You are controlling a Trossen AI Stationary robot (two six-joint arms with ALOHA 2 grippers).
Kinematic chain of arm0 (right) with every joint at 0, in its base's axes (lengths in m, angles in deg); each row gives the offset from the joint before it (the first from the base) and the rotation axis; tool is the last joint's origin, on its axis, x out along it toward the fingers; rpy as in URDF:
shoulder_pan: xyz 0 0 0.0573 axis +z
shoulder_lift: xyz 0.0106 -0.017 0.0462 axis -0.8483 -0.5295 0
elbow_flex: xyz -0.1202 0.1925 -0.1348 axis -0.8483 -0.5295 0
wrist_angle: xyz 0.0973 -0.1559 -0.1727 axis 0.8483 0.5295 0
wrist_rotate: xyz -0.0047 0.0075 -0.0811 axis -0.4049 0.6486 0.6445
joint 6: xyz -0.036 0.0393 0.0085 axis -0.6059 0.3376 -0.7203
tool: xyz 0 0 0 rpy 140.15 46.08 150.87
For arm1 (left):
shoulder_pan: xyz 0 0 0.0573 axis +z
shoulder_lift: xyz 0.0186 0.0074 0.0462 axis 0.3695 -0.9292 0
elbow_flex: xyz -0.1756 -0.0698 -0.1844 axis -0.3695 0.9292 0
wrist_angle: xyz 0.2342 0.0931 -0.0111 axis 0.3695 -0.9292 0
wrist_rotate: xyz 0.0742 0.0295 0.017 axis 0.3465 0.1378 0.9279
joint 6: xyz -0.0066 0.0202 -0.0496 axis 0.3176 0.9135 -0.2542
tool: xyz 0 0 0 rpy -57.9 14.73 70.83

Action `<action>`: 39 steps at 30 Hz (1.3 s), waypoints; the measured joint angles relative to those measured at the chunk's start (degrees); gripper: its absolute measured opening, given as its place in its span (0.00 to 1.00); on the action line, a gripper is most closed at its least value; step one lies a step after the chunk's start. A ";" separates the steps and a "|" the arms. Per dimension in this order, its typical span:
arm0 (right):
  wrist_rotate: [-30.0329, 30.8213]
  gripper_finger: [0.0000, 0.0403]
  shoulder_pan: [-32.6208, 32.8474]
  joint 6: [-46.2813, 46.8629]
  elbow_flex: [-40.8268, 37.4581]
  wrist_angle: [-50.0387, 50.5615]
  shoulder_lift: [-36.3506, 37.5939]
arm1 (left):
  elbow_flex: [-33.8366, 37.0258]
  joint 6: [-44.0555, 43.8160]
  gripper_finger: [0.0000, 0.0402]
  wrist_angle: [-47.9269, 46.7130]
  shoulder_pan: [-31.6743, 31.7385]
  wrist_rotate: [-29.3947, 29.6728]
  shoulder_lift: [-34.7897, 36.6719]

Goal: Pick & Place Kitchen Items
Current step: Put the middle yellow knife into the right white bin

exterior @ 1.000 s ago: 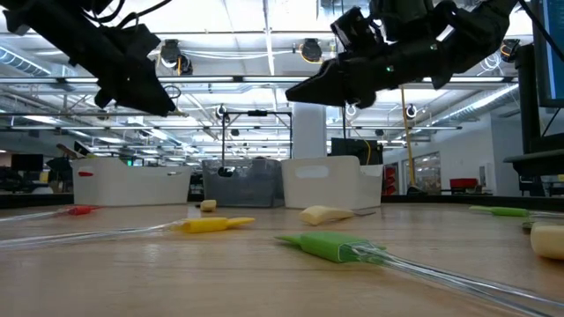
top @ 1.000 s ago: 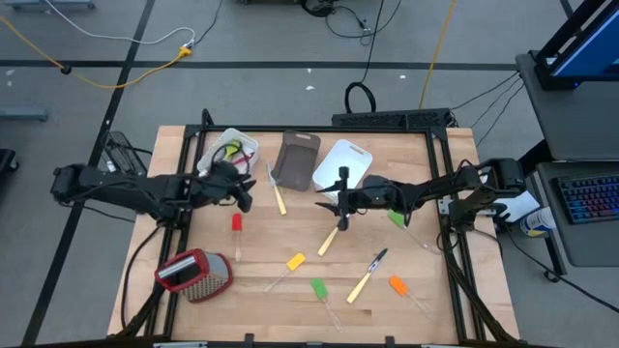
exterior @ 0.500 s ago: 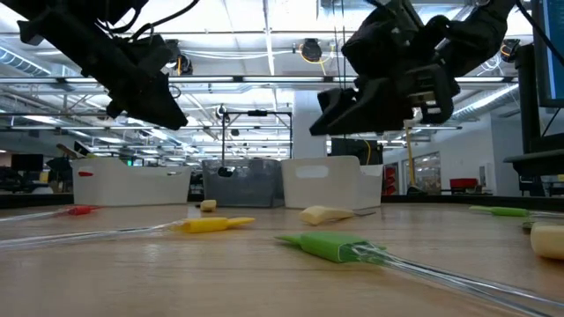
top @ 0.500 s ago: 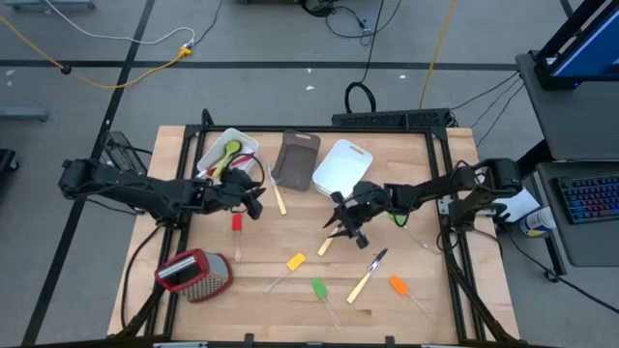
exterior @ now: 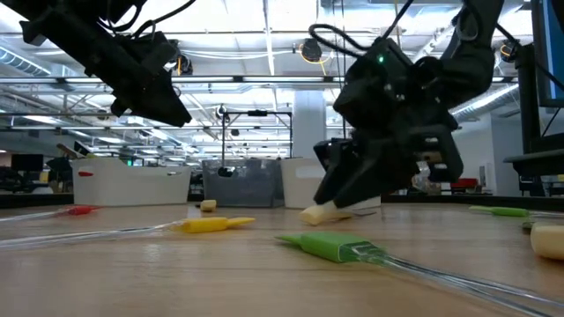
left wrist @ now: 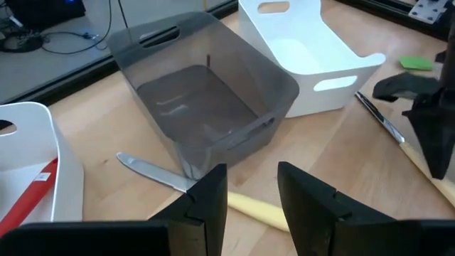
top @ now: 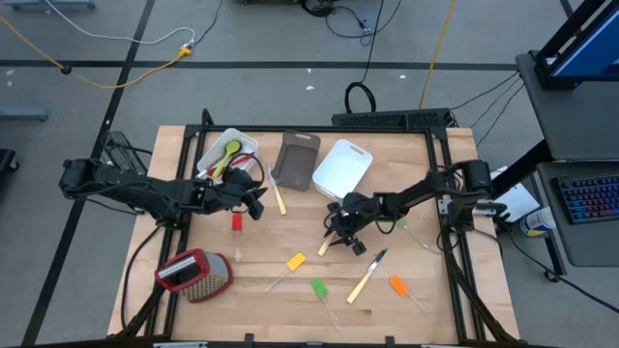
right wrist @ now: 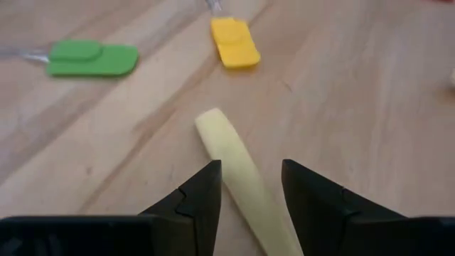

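- The pale wooden table carried everything; both dark arms reached in over it from its two sides.
- Three tubs stood in a row along the far edge: a white rectangular tub on the left with green and red utensils in it, a dark translucent grey tub in the middle, and another white handled tub to its right.
- A metal grater with a red top lay near the front left corner, well apart from both arms.
- The left gripper hovered above the table just in front of the left white tub; its fingers stood apart with nothing between them; a pale-handled knife lay on the wood beside it, in front of the grey tub.
- The right gripper was down near the table's middle; its fingers were spread on either side of a pale yellow utensil handle; whether they touched it I could not tell.
- Loose on the front half lay a yellow spatula, a green spatula, an orange spatula and a red spatula; a dark-bladed knife with a pale handle lay between the green and orange ones.
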 joint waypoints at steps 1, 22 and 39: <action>-0.12 0.35 0.00 0.23 -0.01 -0.28 -0.60 | 0.00 0.02 0.32 0.02 0.00 0.00 0.00; -2.92 0.19 -0.87 -0.03 0.04 -2.79 -4.86 | 0.02 0.98 0.32 -0.26 0.02 -0.02 0.00; -2.24 0.15 -0.74 -1.55 -0.13 -4.59 0.82 | 0.04 0.57 0.32 -0.28 -0.04 -0.15 0.00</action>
